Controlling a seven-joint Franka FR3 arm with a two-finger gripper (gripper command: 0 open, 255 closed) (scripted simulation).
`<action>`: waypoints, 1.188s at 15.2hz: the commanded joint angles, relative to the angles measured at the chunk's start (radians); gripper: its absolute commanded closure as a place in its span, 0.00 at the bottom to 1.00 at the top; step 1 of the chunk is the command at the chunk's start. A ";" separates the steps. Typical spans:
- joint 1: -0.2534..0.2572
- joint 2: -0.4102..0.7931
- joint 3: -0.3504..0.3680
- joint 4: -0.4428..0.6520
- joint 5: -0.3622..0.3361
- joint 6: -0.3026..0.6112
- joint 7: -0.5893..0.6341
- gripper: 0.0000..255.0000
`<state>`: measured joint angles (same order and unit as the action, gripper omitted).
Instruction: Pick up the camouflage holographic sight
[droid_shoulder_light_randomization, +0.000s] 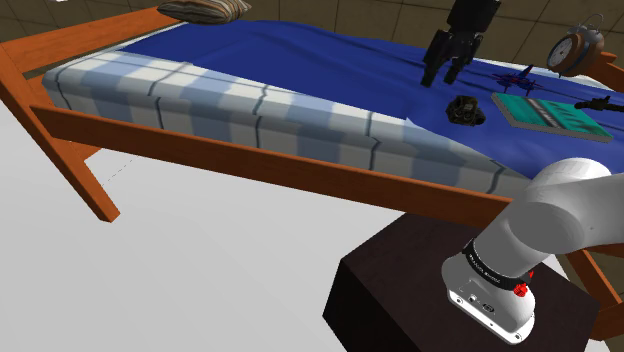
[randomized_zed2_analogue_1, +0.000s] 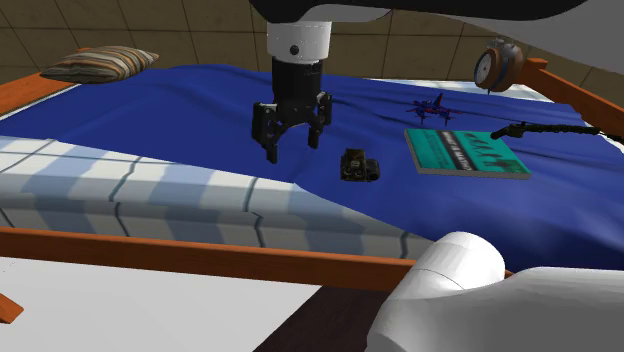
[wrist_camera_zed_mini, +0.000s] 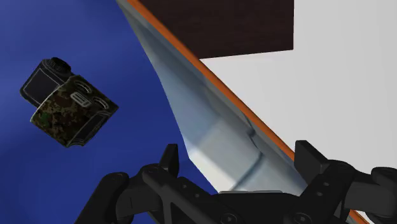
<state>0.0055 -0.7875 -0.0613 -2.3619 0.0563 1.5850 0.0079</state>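
The camouflage holographic sight (droid_shoulder_light_randomization: 464, 108) (randomized_zed2_analogue_1: 358, 165) is a small boxy optic in green-brown camouflage with a black end. It lies on the blue bedsheet (randomized_zed2_analogue_1: 180, 110) near the bed's front edge. My gripper (droid_shoulder_light_randomization: 443, 72) (randomized_zed2_analogue_1: 291, 143) hangs above the sheet, apart from the sight and on its left in the second exterior view. The fingers stand open with nothing between them. In the wrist view the sight (wrist_camera_zed_mini: 67, 105) lies off to one side of the gripper (wrist_camera_zed_mini: 238, 159), beyond its fingertips (wrist_camera_zed_mini: 168, 159), and not between them.
A teal book (randomized_zed2_analogue_1: 465, 152), a small blue toy aircraft (randomized_zed2_analogue_1: 432, 107), a long black object (randomized_zed2_analogue_1: 540, 128) and an alarm clock (randomized_zed2_analogue_1: 497, 65) lie past the sight. A striped pillow (randomized_zed2_analogue_1: 98, 62) lies at the bed's far end. An orange wooden frame (droid_shoulder_light_randomization: 250, 160) edges the checked mattress. The dark stand (droid_shoulder_light_randomization: 400, 290) is below.
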 joint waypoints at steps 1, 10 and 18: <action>0.000 0.000 0.000 0.000 0.000 0.000 0.000 0.00; 0.035 -0.094 -0.243 -0.089 -0.237 -0.003 -0.513 0.00; 0.060 -0.080 -0.393 -0.117 -0.371 0.066 -0.773 0.00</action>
<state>0.0661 -0.8658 -0.4482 -2.4654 -0.3086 1.6378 -0.7598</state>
